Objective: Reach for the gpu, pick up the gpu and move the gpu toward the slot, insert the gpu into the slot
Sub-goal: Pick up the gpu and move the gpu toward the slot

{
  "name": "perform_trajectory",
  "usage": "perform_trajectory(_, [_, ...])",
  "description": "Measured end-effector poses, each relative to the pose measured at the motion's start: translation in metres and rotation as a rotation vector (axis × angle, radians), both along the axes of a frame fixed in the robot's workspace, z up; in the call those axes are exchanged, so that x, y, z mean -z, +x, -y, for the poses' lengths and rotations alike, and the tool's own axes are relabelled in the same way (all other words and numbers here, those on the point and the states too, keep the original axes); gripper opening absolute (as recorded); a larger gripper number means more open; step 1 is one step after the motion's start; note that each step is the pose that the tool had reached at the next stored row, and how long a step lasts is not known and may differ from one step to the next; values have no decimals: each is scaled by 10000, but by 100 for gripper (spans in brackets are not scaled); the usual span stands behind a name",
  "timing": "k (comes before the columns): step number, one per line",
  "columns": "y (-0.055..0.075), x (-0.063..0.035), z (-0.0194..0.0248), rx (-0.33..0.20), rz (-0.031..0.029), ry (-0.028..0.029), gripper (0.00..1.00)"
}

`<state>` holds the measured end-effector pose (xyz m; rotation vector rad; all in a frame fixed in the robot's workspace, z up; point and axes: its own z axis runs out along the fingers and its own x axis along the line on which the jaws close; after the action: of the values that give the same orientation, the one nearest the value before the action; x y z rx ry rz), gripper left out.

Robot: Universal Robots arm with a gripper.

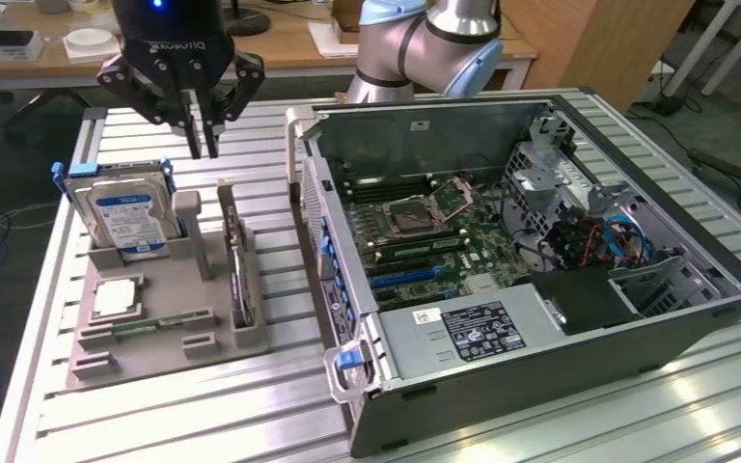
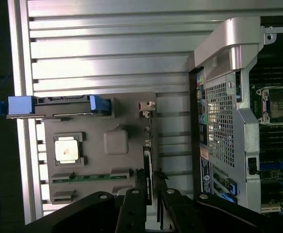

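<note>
Exterior view, thin dark gpu (image 1: 242,285) on edge, grey holder (image 1: 139,362)

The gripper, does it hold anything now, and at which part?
Nothing is held. The gripper hangs above the gpu, which stands untouched in the gray holder.

The pincer (image 2: 151,195) hovers over the gpu (image 2: 147,162) standing edgewise in the gray holder (image 2: 95,158).

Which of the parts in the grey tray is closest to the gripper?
The gpu, the thin dark card standing on edge on the tray's side toward the case. The gripper hangs over it; the hard drive, chip and memory stick sit farther off.
</note>
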<state>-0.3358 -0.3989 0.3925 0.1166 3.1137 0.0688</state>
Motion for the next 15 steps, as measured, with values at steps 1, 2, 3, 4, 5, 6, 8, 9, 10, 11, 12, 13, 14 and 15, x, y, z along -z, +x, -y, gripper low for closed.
perform_trajectory(1, [0,0,0,0,0,0,23])
perform_trajectory(2, [0,0,0,0,0,0,23])
perform_trajectory(3, [0,0,0,-1,1,1,29])
perform_trajectory(4, [0,0,0,-9,1,0,35])
perform_trajectory(5, [0,2,2,-67,2,1,35])
perform_trajectory(6, [-1,5,2,-181,-1,0,42])
perform_trajectory(8, [0,13,2,-509,-29,-4,42])
perform_trajectory(9, [0,18,2,-685,-46,-6,42])
perform_trajectory(10, [0,22,2,-846,-53,-8,42])
perform_trajectory(11, [0,28,2,-995,-58,-11,42])
perform_trajectory(12, [0,39,2,-1137,-60,-11,42])
perform_trajectory(13, [0,52,4,-1244,-63,-11,42])
perform_trajectory(14, [1,66,9,-1318,-71,-11,42])
perform_trajectory(15, [1,83,18,-1355,-76,-12,42])
